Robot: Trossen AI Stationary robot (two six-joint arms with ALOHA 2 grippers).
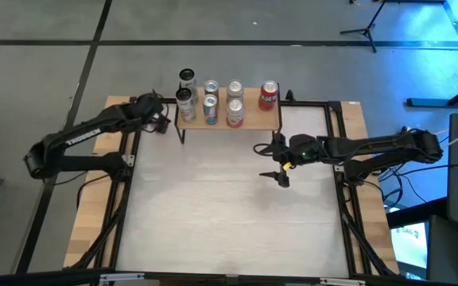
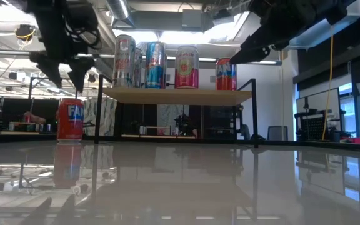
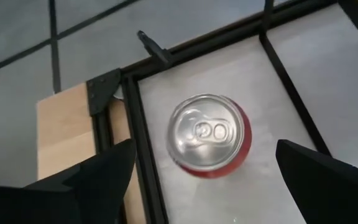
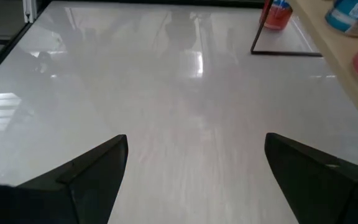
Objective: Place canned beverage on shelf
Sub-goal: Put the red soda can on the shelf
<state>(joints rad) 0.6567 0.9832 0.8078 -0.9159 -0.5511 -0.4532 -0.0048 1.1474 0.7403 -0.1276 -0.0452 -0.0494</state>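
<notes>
On the left, our left end effector (image 3: 204, 180) hovers directly above the red aluminium beverage can (image 3: 208, 134), fingers spread wide with nothing between them; that can stands upright on the glossy white counter (image 1: 213, 206), just beside the left end of the low light-wood shelf on thin black legs (image 2: 177, 95). We judge the grasp comes next: lower straight down, keep the can centred between the fingers, close on its body. The shelf already carries several cans. Further right, our right end effector (image 4: 197, 180) waits over bare counter, wide open and empty.
</notes>
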